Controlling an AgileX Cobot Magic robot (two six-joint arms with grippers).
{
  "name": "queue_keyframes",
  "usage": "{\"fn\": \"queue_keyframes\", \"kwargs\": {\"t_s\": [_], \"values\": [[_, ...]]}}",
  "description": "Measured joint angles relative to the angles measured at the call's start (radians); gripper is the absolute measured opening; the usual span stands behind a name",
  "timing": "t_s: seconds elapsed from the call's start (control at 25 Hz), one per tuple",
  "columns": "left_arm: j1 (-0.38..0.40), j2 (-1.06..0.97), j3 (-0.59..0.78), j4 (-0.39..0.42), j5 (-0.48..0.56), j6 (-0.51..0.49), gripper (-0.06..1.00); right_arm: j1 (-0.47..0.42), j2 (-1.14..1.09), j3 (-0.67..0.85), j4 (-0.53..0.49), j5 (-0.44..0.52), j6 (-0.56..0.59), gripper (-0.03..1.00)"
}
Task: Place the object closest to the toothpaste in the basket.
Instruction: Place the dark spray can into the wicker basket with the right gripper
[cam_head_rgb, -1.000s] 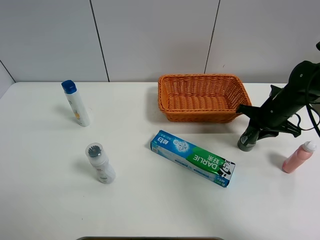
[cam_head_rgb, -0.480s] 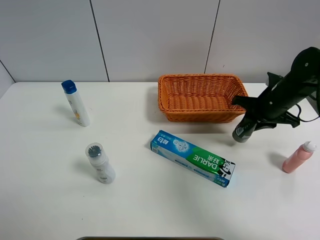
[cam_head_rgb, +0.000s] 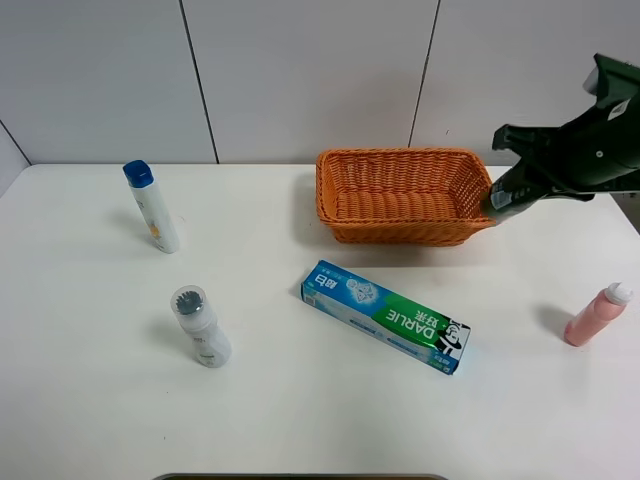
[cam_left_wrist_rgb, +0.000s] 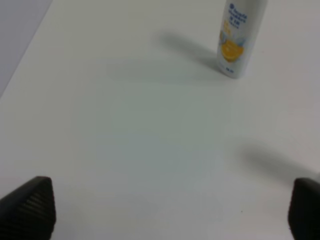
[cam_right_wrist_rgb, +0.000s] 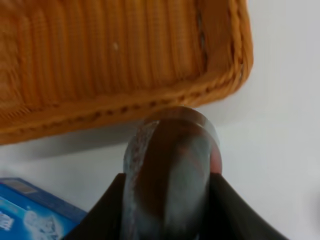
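The right claw (cam_head_rgb: 516, 188) is clamped around the dark bottle (cam_head_rgb: 497, 203), which it holds tilted in the air beside the right end of the basket (cam_head_rgb: 330, 200) — seemingly just outside its rim. The bottle looks rigid, smooth and light, probably slippery — a mid-body grip suits it. The basket appears to hold nothing. The left claw (cam_left_wrist_rgb: 165, 210) hangs above the desk (cam_left_wrist_rgb: 125, 125), fingers wide apart, grasping nothing.

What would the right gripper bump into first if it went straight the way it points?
Probably the basket, at its rim near the corner. The bottle it holds would touch first. Depth is hard to judge.
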Motion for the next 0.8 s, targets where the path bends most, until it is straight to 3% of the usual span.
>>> {"fn": "queue_keyframes", "kwargs": {"t_s": [0.36, 0.8], "values": [[0.0, 0.0, 0.0, 0.0, 0.0, 0.0, 0.94, 0.009, -0.042, -0.072, 0.0, -0.051, -0.059, 0.35], [0.0, 0.0, 0.0, 0.0, 0.0, 0.0, 0.94, 0.071, 0.205, -0.324, -0.023, -0.048, -0.096, 0.35]]}}
